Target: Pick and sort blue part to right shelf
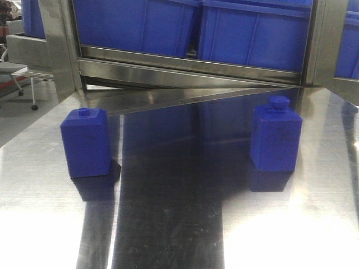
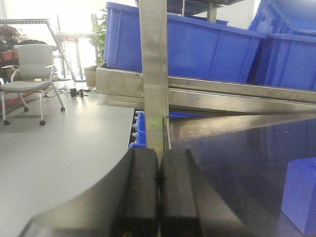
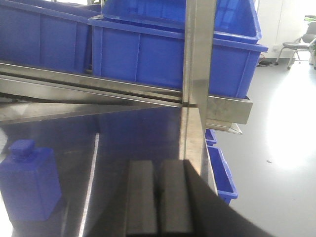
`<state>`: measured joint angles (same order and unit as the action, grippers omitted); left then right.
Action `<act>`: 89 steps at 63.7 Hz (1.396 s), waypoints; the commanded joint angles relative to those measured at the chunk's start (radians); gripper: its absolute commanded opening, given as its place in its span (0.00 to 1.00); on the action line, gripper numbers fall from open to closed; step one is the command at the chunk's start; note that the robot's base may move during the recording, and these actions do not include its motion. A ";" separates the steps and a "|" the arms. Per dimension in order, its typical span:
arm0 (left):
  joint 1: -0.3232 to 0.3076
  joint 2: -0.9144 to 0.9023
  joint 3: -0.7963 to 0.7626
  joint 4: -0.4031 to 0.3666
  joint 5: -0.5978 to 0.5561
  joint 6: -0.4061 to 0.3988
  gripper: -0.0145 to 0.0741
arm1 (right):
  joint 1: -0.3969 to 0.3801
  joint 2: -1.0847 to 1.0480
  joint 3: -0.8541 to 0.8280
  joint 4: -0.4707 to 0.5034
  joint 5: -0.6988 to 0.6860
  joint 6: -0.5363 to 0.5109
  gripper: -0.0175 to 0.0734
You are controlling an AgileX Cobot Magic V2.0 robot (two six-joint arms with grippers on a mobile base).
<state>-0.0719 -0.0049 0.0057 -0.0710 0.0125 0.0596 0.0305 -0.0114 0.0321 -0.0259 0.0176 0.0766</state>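
Your left gripper (image 2: 159, 160) and right gripper (image 3: 159, 170) both sit pressed closed, empty. The blue part (image 1: 276, 137) stands upright, centre right of the front frame. It looks rigid, light and slick, so take its flat sides, low on the body.

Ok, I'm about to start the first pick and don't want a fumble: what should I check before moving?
1. Right blue part upright, standing free: ok.
2. Left blue part upright, apart from it: ok.
3. Right tool open for a grasp: not ok, shut.
4. Left tool open: not ok, shut.
5. Room in the shelf bins: cannot tell, insides hidden.
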 commanded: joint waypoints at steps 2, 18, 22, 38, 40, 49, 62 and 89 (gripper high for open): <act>-0.005 -0.025 0.025 -0.001 -0.081 -0.011 0.32 | -0.002 -0.021 -0.023 -0.007 -0.090 0.000 0.27; -0.005 -0.025 0.025 -0.001 -0.081 -0.011 0.32 | -0.002 -0.021 -0.023 -0.007 -0.090 0.000 0.27; -0.005 -0.025 0.025 -0.001 -0.081 -0.011 0.32 | -0.002 -0.021 -0.023 -0.007 -0.090 0.000 0.27; -0.005 -0.025 0.025 -0.001 -0.081 -0.011 0.32 | -0.002 -0.021 -0.023 -0.007 -0.090 0.000 0.27; -0.005 -0.025 0.025 -0.001 -0.081 -0.011 0.32 | -0.002 -0.021 -0.023 -0.007 -0.090 0.000 0.27; -0.005 -0.025 0.025 -0.001 -0.081 -0.011 0.32 | -0.002 -0.021 -0.023 -0.006 -0.092 0.000 0.27; -0.005 -0.025 0.025 -0.001 -0.081 -0.011 0.32 | -0.002 -0.021 -0.028 -0.005 -0.134 0.000 0.27; -0.005 -0.025 0.025 -0.001 -0.081 -0.011 0.32 | -0.002 0.227 -0.277 -0.006 0.073 0.000 0.27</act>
<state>-0.0719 -0.0049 0.0057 -0.0710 0.0125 0.0596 0.0305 0.1211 -0.1599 -0.0259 0.1604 0.0766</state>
